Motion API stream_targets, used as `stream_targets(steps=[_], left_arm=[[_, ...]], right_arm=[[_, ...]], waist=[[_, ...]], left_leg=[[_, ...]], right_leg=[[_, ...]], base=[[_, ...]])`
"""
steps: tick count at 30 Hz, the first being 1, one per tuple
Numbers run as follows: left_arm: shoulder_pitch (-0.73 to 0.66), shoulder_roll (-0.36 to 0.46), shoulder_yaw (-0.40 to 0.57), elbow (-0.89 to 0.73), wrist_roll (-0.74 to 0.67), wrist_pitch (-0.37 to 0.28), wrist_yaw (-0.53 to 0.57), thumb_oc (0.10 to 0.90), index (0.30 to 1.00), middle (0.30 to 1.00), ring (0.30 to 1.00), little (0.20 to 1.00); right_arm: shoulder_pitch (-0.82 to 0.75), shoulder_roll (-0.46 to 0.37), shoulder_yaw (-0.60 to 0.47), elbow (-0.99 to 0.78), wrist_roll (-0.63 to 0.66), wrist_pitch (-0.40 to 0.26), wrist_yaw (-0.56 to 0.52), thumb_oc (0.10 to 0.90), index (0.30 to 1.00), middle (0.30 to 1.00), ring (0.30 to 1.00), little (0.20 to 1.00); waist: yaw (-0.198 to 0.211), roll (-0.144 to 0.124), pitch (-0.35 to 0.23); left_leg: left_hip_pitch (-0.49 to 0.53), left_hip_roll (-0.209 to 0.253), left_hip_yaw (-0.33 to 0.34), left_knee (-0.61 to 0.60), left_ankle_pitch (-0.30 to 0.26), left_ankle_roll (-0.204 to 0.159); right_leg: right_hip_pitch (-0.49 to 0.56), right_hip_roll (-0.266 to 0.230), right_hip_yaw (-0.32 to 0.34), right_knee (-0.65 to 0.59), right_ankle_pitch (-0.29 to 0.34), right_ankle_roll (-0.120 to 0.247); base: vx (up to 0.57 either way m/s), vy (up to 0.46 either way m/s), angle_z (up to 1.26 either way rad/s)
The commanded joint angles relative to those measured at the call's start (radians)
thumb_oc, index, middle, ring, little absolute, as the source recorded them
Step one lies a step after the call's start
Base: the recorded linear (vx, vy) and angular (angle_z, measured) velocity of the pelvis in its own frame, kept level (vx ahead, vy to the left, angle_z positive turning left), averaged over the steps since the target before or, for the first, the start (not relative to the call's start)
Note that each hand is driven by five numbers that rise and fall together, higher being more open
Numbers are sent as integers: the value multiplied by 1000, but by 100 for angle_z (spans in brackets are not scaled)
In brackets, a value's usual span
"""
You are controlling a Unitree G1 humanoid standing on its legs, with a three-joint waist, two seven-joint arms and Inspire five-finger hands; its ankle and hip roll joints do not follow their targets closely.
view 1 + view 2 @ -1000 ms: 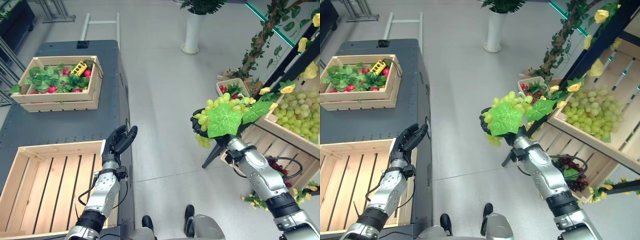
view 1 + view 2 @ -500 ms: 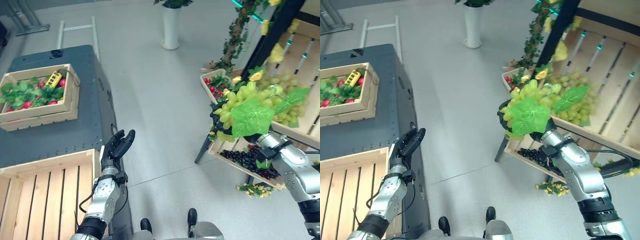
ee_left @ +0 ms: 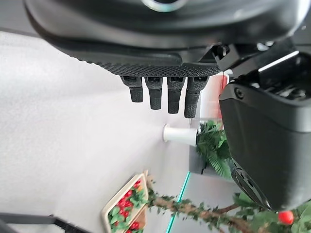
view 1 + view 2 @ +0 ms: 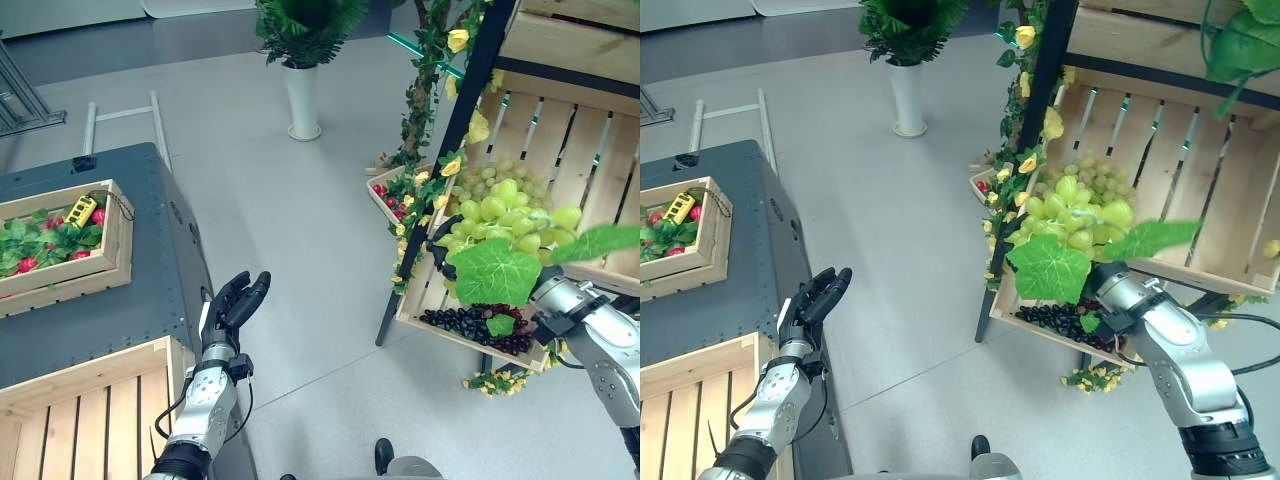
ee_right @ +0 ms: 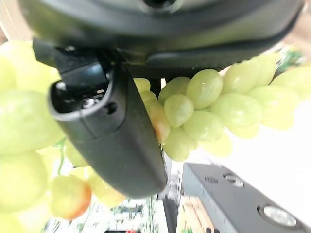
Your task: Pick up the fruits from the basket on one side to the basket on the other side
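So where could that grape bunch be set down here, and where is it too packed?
The slatted wooden crate beside the left hand has a bare floor. The grey table between it and the leafy crate is bare too. The shelf bins by the right hand's green grapes are crowded.

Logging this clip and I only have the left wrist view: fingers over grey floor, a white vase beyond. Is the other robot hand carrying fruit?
Observer: Yes. The right robot hand is shut on a bunch of green grapes.
Reviewer: Where is the bunch?
Observer: Held up in front of the wooden shelf, above a tray of dark grapes.
Reviewer: And the left one?
Observer: The left robot hand is open and holds nothing, beside a slatted wooden crate.
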Motion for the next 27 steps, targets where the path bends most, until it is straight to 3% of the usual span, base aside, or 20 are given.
stream_targets(steps=[1, 2, 7, 17, 27], left_arm=[[-90, 45, 3, 16, 38, -134, -12, 800, 900, 900, 900, 900], [-91, 46, -8, 14, 38, -139, -10, 800, 900, 900, 900, 900], [-84, 49, -31, -18, 57, -133, -4, 800, 900, 900, 900, 900], [-81, 86, -72, -47, 39, -90, -35, 800, 900, 900, 900, 900], [-86, 97, -115, -39, 30, -76, -57, 800, 900, 900, 900, 900]], right_arm=[[-123, -77, -127, 8, 56, -119, -69, 400, 300, 300, 300, 300], [-133, -95, -128, 47, 65, -122, -95, 400, 300, 300, 300, 300], [-167, -159, -148, 221, 55, -104, -157, 400, 300, 300, 300, 300], [-310, -327, -146, 519, 171, -47, -176, 400, 300, 300, 300, 300], [-496, -426, -79, 735, 256, -10, -189, 400, 300, 300, 300, 300]], waist=[[2, -20, -76], [-2, -17, -77], [-1, -24, -79], [17, -34, -85], [27, -41, -98]], left_leg=[[26, -49, -10, 9, -148, 46], [34, -50, -22, 9, -166, 45], [26, -45, -12, 9, -154, 45], [38, -44, -31, 9, -170, 40], [30, -46, -24, 9, -154, 36]], right_leg=[[37, 13, 21, 13, -69, 3], [45, 13, 25, 12, -80, 11], [36, 22, 30, 17, -73, 1], [50, 31, 26, 21, -90, -1], [44, 36, 28, 11, -73, -10]], base=[[51, 45, -19], [-3, 13, -16], [-13, -2, -5], [12, -7, 0], [-7, -10, 0]])
